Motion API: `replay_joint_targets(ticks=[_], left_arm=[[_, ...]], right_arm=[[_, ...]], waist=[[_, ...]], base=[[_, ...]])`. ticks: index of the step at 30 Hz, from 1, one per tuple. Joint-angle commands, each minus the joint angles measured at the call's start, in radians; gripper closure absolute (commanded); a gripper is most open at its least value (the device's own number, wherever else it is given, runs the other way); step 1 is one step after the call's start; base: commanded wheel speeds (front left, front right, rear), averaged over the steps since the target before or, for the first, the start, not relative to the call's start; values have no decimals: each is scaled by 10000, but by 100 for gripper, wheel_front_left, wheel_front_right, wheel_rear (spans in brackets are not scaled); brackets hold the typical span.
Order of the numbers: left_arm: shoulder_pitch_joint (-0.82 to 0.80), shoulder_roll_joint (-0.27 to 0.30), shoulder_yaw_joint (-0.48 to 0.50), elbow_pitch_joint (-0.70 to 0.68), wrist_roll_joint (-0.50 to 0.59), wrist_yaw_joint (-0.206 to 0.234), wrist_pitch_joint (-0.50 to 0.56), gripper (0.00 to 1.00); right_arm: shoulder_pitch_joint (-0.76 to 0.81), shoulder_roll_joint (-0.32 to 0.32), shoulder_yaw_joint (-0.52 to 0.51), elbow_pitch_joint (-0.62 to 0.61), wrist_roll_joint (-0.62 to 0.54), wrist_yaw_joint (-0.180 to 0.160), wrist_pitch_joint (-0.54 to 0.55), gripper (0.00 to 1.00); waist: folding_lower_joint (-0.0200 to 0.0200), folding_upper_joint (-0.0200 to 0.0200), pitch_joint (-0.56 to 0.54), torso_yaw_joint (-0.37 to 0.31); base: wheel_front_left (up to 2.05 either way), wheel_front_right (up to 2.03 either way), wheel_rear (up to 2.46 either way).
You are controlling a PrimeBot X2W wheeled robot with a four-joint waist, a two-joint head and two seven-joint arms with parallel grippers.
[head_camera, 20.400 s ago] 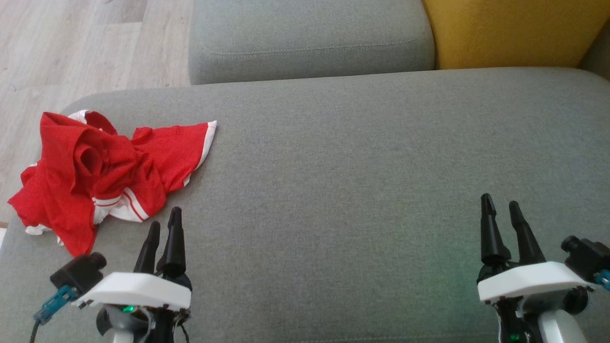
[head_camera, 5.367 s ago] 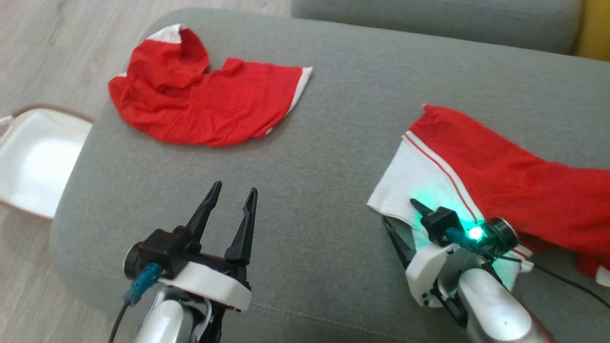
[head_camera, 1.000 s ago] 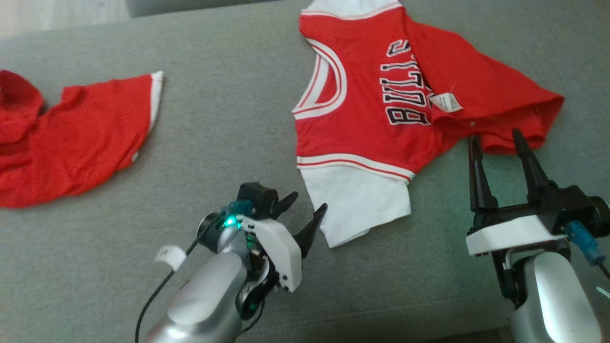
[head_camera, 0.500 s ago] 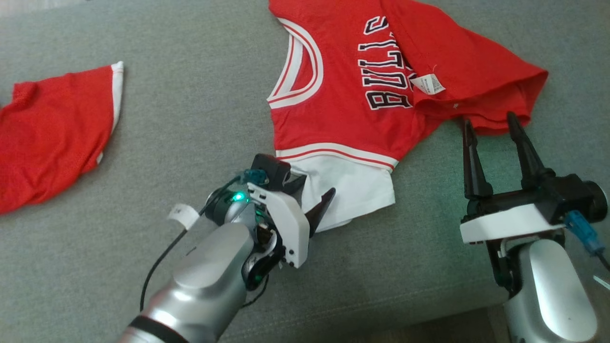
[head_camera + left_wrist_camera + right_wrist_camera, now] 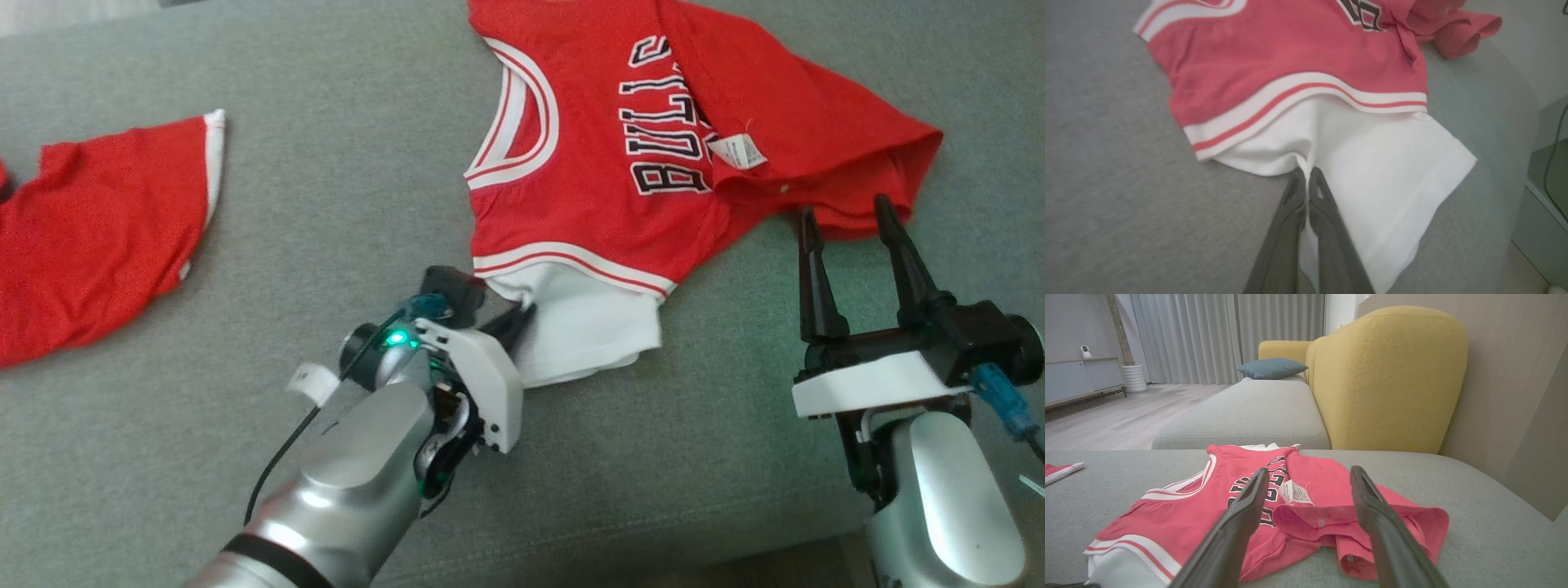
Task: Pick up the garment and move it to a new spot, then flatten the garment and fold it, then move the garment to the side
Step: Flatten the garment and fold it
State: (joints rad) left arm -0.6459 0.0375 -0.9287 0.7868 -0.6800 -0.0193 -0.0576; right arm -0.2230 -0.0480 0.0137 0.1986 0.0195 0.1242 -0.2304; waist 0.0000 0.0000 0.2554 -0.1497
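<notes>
Silver forearms [image 5: 359,457], white hands [image 5: 843,207], 2 black fingers [image 5: 813,278] each.

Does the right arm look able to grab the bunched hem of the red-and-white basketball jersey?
Probably yes: the open right gripper points at the bunched hem, fingertips right at its edge, nothing lying between.

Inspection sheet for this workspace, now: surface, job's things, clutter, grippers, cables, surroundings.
Surface: grey sofa cushion.
Job's things: red jersey lies spread out, one side folded over; its white sleeve points towards the robot.
Clutter: second red garment on the cushion's left.
Grippers: left gripper shut on the white sleeve; right gripper open, tips near the jersey's folded edge, holding nothing.
Cables: black cable beside the left forearm.
Surroundings: yellow sofa backrest, blue pillow, curtains.
</notes>
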Motion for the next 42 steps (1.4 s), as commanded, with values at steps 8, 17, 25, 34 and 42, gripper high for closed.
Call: replay_joint_targets(ticks=[8,17,25,34,42], left_arm=[[-561,231,1051,331,8,896,-1800,100],[74,761,1990,-503,407,1445,-2035,100],[1136,979,2101,-842,793,1468,-2039,0],[1893,990,2987,-2464,1476,1817,-2040,0],[2726,893,3324,-3614,1899,1708,-2041,0]], right_arm=[[-72,-22,-20,-96,-40,65,-81,0],[321,-22,54,35,-53,65,84,0],[603,-22,270,83,-9,65,264,0],[739,-22,809,173,-59,65,312,0],[238,-22,1141,1400,-888,65,783,0]], waist=[[0,0,-851,687],[0,0,-1534,1218],[0,0,-1798,1463],[0,0,-1907,1894],[0,0,-1623,2609]], base=[[0,0,0],[0,0,0],[0,0,0],[0,0,0],[0,0,0]])
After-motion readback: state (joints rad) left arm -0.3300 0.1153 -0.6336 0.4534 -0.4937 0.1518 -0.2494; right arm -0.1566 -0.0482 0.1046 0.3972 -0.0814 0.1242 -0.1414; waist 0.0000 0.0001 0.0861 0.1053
